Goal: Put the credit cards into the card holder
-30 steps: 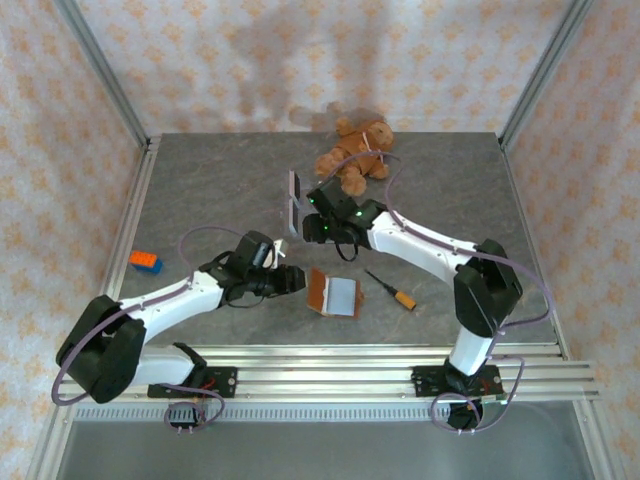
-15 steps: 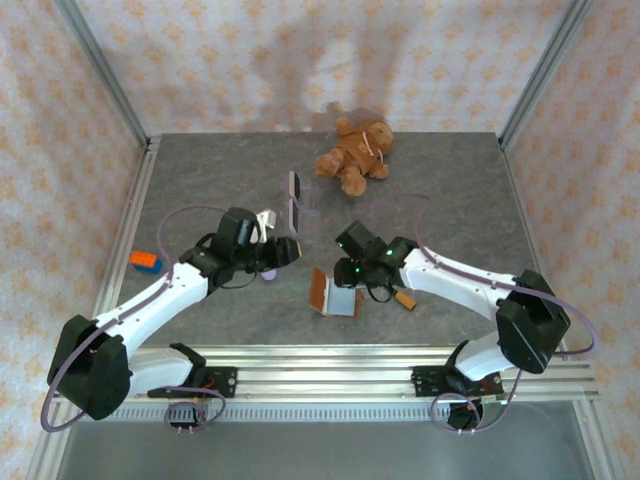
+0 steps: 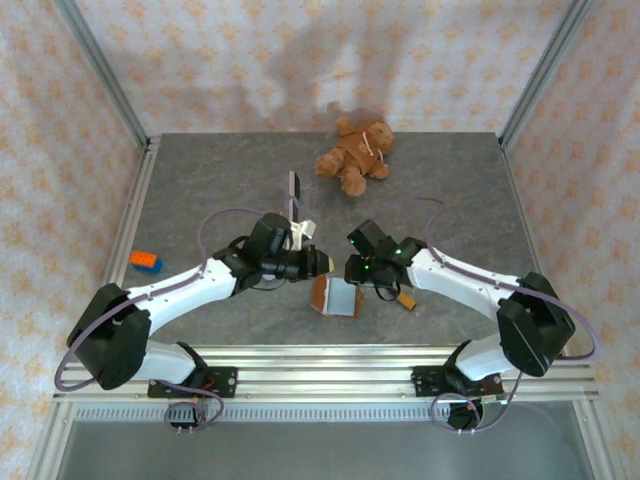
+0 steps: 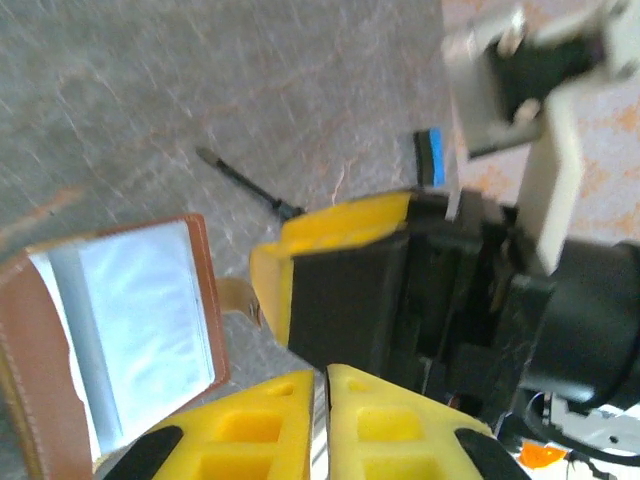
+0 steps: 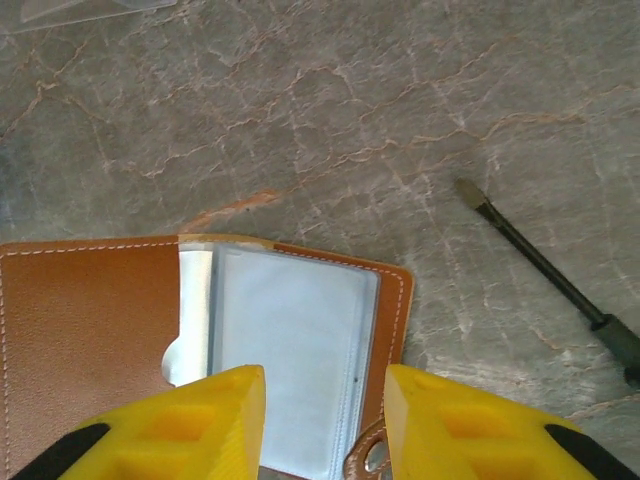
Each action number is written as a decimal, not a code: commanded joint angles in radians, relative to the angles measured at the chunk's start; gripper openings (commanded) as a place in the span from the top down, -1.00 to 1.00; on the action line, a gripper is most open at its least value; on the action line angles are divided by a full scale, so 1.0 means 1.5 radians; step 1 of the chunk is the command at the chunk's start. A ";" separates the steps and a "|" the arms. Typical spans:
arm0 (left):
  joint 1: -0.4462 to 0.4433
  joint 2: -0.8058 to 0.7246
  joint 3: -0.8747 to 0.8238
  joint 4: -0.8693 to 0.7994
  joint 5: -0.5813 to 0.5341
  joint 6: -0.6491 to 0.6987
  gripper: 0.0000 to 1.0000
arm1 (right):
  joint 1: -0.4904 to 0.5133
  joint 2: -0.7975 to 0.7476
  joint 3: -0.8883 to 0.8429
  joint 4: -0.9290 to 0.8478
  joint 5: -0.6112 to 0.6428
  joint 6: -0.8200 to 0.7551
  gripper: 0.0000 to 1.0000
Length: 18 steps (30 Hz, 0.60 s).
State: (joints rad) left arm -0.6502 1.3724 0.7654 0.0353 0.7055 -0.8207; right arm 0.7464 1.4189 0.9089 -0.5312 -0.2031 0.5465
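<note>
Currently right claw [image 5: 322, 395] released above open card holder [image 5: 100, 330]; left claw [image 4: 320, 385] clenched near it.

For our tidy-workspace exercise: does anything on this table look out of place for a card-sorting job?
Yes. A teddy bear lies near the far edge, a screwdriver sits right of the open card holder, and a toy block lies far left. None suit the job.

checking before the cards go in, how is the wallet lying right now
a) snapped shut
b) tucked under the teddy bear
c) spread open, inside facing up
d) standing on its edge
c, the wallet lies flat and spread open, its clear inside facing up.
</note>
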 commanded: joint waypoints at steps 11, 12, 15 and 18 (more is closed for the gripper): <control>-0.013 0.043 -0.122 0.026 -0.089 0.015 0.78 | -0.044 0.035 0.130 0.037 -0.023 -0.045 0.05; -0.013 0.048 -0.128 0.039 -0.090 0.011 0.77 | -0.045 0.053 0.146 0.048 -0.033 -0.043 0.03; -0.013 0.068 -0.143 0.082 -0.082 -0.008 0.78 | -0.044 0.114 0.205 0.073 -0.056 -0.046 -0.16; -0.013 0.084 -0.156 0.122 -0.073 -0.025 0.78 | -0.044 0.172 0.265 0.085 -0.074 -0.052 -0.17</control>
State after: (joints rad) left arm -0.6678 1.4803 0.5495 0.1257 0.6006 -0.8307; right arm 0.6800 1.6211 1.2434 -0.4427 -0.2775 0.4850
